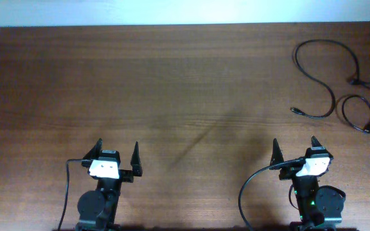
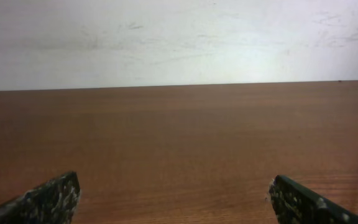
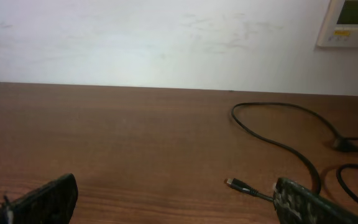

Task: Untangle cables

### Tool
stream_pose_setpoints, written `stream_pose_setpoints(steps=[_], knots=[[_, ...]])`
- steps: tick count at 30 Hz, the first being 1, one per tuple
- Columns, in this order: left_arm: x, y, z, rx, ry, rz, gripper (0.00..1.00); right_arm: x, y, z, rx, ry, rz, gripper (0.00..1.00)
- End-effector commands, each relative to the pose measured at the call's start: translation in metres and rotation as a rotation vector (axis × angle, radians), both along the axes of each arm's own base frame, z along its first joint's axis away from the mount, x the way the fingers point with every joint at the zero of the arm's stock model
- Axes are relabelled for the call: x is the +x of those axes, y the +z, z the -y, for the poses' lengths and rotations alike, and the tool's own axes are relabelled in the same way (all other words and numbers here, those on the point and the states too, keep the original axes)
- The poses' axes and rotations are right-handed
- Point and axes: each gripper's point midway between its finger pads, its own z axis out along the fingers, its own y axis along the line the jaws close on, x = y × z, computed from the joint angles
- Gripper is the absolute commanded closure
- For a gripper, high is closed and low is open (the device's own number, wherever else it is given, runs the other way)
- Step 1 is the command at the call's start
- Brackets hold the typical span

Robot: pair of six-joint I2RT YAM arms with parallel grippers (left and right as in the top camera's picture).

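The overhead view looks straight down on the whole wooden table (image 1: 172, 83) from high above. Each wrist view sits low and close over the tabletop, facing forward across it to the white wall (image 2: 179, 37), its own fingertips (image 2: 55, 199) at the bottom corners. Overhead and right wrist share the cables (image 3: 278, 144) on the right.

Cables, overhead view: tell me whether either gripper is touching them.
No: the cables lie far right, clear of the left gripper and right gripper.

The left pincer (image 2: 173, 186) stood spread wide over the desk (image 2: 179, 124).
Its dark fingers (image 2: 51, 200) sat near; a white wall (image 2: 179, 37) rose far behind.
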Motion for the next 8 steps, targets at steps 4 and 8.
stream_pose_setpoints(steps=[4, 8], knots=[[0.0000, -0.0015, -0.0010, -0.006, 0.004, -0.001, 0.01, -0.0004, -0.0017, 0.0008, 0.003, -0.009, -0.001, 0.01], [0.0000, -0.0015, -0.0010, -0.006, 0.003, -0.001, 0.01, -0.0003, -0.0016, 0.0009, 0.003, -0.009, -0.001, 0.01]])
